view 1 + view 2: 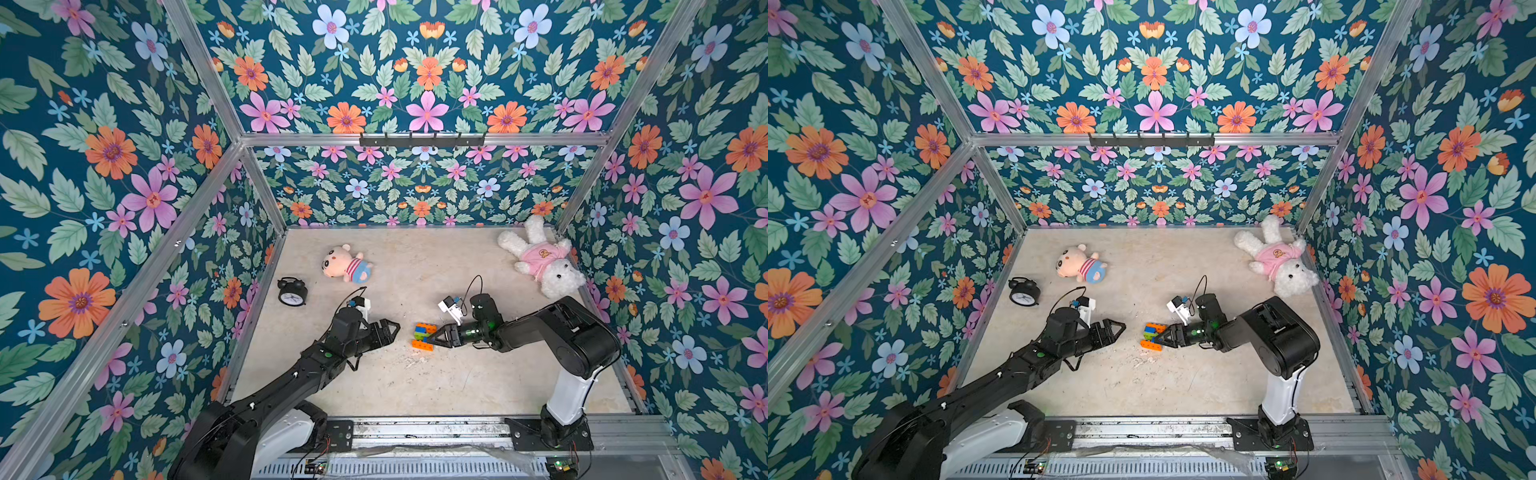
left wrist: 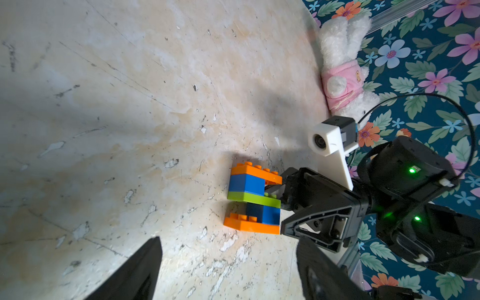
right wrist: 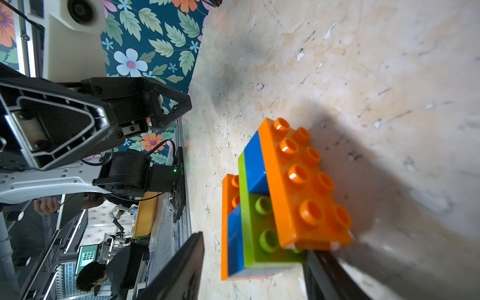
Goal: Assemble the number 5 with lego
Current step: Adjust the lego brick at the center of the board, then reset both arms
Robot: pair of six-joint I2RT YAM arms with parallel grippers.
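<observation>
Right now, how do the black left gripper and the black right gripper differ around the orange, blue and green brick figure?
The left gripper stands clear of the brick figure, bare table between them; the right gripper is right at it. The left gripper's fingers have nothing between them; the right gripper's fingers reach around part of the figure's end. Shared: both open, low, pointing toward each other.

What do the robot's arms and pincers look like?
Both arms are black with a white lower segment: left arm, right arm. Each wrist carries a white camera housing with a thin black cable looping off it. Small green lights glow on the joints. Left pincer and right pincer have black triangular fingers.
</observation>
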